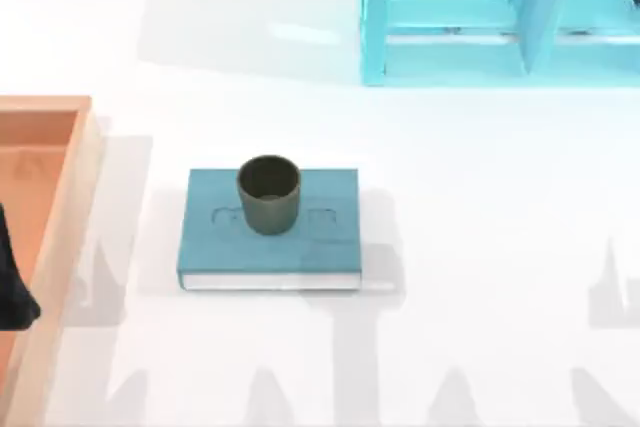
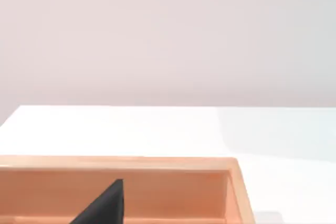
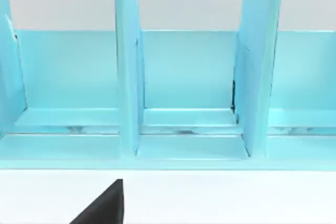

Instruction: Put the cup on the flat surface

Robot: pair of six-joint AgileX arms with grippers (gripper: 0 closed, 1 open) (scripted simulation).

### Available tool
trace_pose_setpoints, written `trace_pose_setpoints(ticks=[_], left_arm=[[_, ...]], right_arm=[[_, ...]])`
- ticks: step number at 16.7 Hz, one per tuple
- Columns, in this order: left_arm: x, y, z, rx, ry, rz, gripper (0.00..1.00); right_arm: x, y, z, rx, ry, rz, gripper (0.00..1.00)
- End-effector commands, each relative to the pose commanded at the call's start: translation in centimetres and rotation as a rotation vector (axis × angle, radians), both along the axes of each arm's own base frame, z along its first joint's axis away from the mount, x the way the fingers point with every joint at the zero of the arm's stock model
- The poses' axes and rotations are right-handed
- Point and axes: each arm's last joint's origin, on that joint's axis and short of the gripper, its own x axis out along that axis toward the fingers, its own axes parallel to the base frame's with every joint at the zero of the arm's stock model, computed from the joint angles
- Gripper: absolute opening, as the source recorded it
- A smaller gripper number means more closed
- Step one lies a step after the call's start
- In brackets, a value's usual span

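Standing upright on the far half of the teal book [image 1: 270, 232], near the tabletop's [image 1: 480, 247] middle, the cup [image 1: 268, 193] waits untouched, well apart from both arms. Could tip or slide off the book if clipped at the rim, or get squeezed askew. Left arm parked over the wooden tray [image 1: 62, 217], right arm facing the blue rack [image 3: 184, 103]; cannot tell how open either set of jaws is, nothing seen held.

Matt cup [image 1: 269, 194], glossy smooth flat surface [image 1: 480, 207], wooden tray [image 1: 62, 209]
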Motion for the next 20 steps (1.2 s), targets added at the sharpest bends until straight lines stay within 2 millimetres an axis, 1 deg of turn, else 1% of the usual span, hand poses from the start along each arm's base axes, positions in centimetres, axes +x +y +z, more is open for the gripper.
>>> trace_pose_setpoints(ticks=[3,5,8,11,14,16,18,20], left_arm=[[0.0,0.0,0.0,0.0,0.0,0.0,1.0],[0.0,0.0,0.0,0.0,0.0,0.0,1.0],[0.0,0.0,0.0,0.0,0.0,0.0,1.0],[0.0,0.0,0.0,0.0,0.0,0.0,1.0],[0.0,0.0,0.0,0.0,0.0,0.0,1.0],[0.0,0.0,0.0,0.0,0.0,0.0,1.0],[0.0,0.0,0.0,0.0,0.0,0.0,1.0],[0.0,0.0,0.0,0.0,0.0,0.0,1.0]], right_arm=[[0.0,0.0,0.2,0.003,0.005,0.002,1.0],[0.0,0.2,1.1,0.016,0.028,0.014,1.0],[0.3,0.7,4.1,0.054,0.105,0.048,1.0],[1.3,1.5,8.4,0.105,0.221,0.093,1.0],[3.6,3.0,13.4,0.157,0.369,0.137,1.0],[5.9,4.6,16.6,0.186,0.482,0.161,1.0],[8.7,6.8,19.3,0.206,0.601,0.177,1.0],[11.8,9.7,21.3,0.217,0.723,0.184,1.0]])
